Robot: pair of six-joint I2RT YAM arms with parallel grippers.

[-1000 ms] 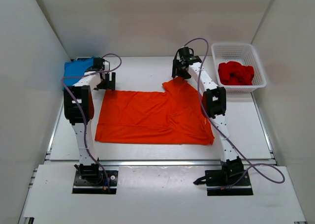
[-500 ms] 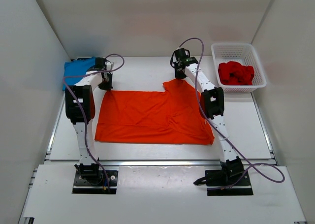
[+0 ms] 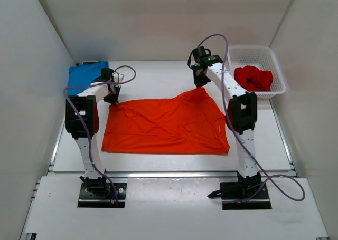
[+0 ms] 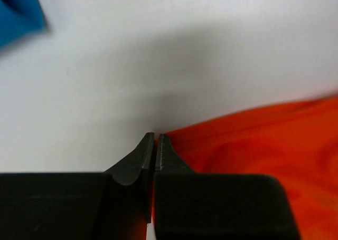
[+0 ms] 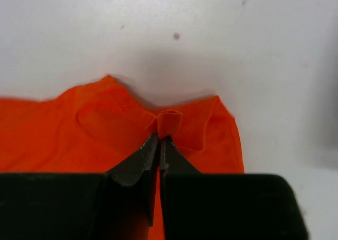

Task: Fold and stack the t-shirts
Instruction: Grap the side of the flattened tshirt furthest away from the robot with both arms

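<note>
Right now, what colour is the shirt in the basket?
Deep red shirt, best seen from the top view.

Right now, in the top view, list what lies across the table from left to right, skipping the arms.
blue t-shirt → orange t-shirt → red t-shirt

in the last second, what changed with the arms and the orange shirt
Both grippers came down on the far edge of the orange t-shirt and closed. The left gripper pinched its far left corner. The right gripper pinched the far right part, now drawn up into a peak. The shirt's near edge, the blue t-shirt and the red t-shirt in the basket stayed put.
</note>
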